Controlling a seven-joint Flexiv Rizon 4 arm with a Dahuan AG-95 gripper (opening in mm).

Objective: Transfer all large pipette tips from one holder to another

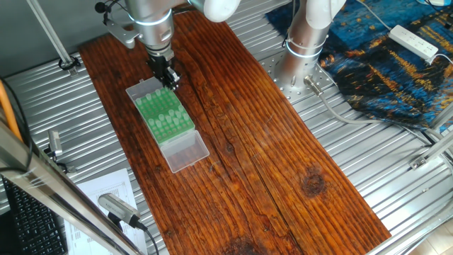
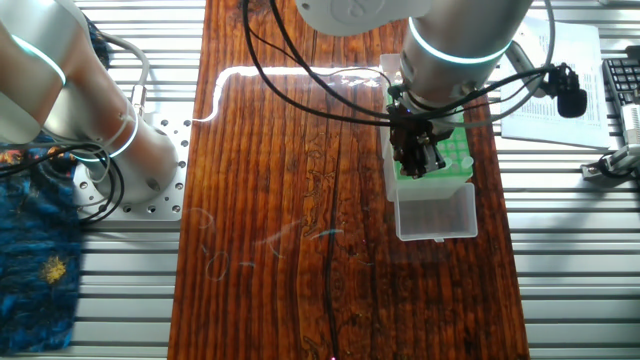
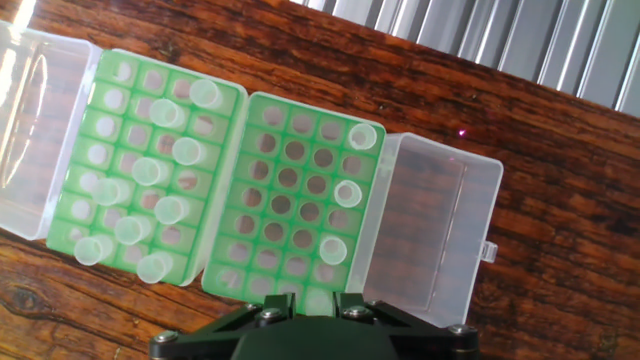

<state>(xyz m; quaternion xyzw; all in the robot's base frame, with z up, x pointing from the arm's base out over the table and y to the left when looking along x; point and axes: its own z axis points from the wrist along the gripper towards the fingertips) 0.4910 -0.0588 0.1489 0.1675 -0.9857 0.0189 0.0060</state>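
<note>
Our gripper [image 3: 305, 312] hangs low over the edge of the nearer green rack [image 3: 290, 195]. In the hand view only the black base of the fingers shows at the bottom, with a whitish round top between them; we cannot tell whether the jaws are clamped on that tip or merely standing around it.

Just ahead of the gripper, this rack carries three more large pipette tips [image 3: 347, 192] along its right column; the rest of its holes look bare. Farther out to the left, touching it, stands the second green rack [image 3: 150, 165], with roughly ten tips scattered across it. A clear hinged lid [image 3: 440, 235] lies open to the right, another at the far left [image 3: 35, 125], all on the dark wooden board [image 1: 283, 163].

We judge the risks thus: if the tip between the fingers is off-centre to its hole, pressing down could bend it or jolt the rack. The racks look light and unfastened, so a sideways nudge could shift both and spoil later alignment.
</note>
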